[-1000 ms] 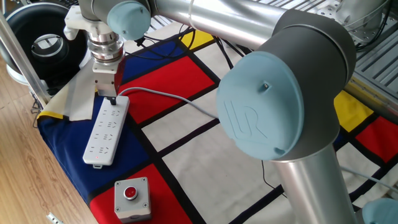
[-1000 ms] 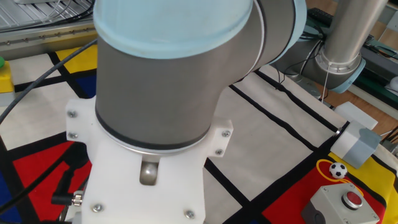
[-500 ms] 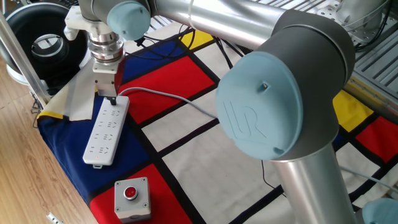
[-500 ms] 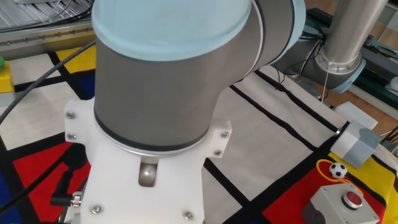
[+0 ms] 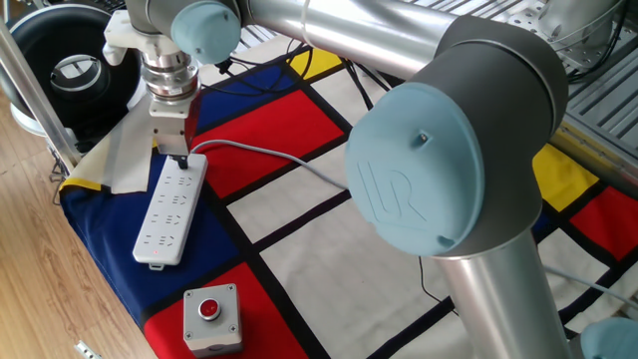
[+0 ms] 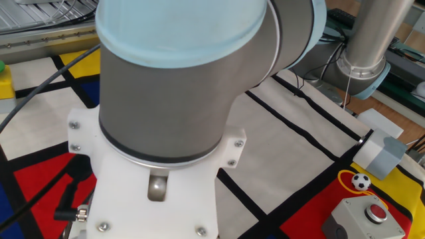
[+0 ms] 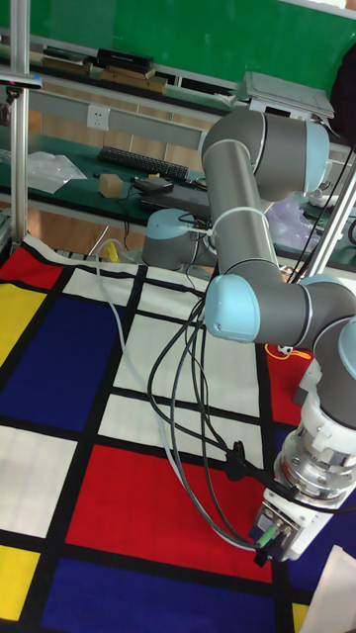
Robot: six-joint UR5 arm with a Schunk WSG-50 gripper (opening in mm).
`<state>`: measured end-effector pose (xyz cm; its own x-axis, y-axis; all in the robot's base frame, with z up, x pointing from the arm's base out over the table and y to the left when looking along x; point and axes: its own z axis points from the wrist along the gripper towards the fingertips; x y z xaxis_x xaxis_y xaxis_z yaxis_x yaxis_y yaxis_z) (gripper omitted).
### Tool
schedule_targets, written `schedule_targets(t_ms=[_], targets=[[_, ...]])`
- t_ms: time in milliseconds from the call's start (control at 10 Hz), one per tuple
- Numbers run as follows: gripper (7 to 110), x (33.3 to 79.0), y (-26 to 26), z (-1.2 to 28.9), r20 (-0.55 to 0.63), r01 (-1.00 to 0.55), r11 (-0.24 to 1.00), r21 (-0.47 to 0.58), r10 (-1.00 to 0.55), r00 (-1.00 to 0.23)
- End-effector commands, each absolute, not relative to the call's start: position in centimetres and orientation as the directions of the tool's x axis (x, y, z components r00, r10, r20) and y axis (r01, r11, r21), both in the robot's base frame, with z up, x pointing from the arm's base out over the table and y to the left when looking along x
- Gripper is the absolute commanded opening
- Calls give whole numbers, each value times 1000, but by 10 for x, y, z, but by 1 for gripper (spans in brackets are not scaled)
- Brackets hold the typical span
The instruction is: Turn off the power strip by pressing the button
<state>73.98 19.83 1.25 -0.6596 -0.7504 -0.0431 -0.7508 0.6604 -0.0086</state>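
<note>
The white power strip (image 5: pixel 169 214) lies on the blue patch of the cloth at the left, with its pale grey cable (image 5: pixel 269 155) running off to the right. My gripper (image 5: pixel 180 158) points straight down, and its dark tip is at the strip's cable end, on or just above its face. The button is hidden under that tip. No view shows a gap or a contact between the fingertips. In the tall fixed view the gripper (image 7: pixel 265 542) is at the bottom right and the strip is out of frame. The arm's wrist fills the other fixed view.
A grey box with a red button (image 5: pixel 211 317) stands near the table's front corner, below the strip, and it also shows as the grey box (image 6: pixel 362 218). A yellow box (image 6: pixel 5 81) sits far left. A black round bin (image 5: pixel 70 75) is beyond the table edge. A small football (image 6: pixel 360 181) lies near the grey box.
The wrist flange has crept very slightly leftward in the other fixed view. The strip and the gripper tip look unchanged.
</note>
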Motion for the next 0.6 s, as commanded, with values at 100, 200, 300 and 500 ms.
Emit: schedule_targets(t_ms=[100, 200, 300, 500], targets=[[88, 740, 202, 13, -56, -749, 662, 9, -748, -661], [88, 740, 201, 13, -54, -751, 660, 5, -750, -659], [88, 741, 201, 12, -54, -752, 659, 5, -751, -658], [88, 742, 202, 12, -58, -752, 659, 7, -751, -658]])
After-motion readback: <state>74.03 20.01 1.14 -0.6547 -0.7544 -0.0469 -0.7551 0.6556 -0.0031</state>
